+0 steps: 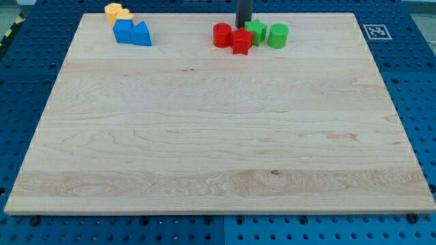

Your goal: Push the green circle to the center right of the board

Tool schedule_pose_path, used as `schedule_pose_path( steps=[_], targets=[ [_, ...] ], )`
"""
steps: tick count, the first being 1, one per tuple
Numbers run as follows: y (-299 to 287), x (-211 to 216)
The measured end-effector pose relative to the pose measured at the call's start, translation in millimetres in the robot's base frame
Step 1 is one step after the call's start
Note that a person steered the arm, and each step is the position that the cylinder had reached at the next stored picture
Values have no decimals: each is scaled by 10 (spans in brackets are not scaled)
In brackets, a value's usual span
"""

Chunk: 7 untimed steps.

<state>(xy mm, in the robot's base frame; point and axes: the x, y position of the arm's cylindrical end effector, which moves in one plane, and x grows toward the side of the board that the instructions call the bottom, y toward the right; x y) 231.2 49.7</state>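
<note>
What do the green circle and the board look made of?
Green circle: probably painted wood or plastic; uniform colour, matte, no grain showing. Board: light wood, with visible grain lines and a small knot, smooth satin finish.

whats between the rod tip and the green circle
In the camera view, the green star-shaped block sits between my tip and the green circle, close against both; whether they touch is unclear.

Red blocks (231, 37) crowding green star (277, 35)
</note>
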Motion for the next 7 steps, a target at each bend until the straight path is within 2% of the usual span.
schedule_pose_path(
  steps=[2,5,6,7],
  targets=[
    [333,97],
    [1438,541],
    [1438,643],
    [1427,441]
  ],
)
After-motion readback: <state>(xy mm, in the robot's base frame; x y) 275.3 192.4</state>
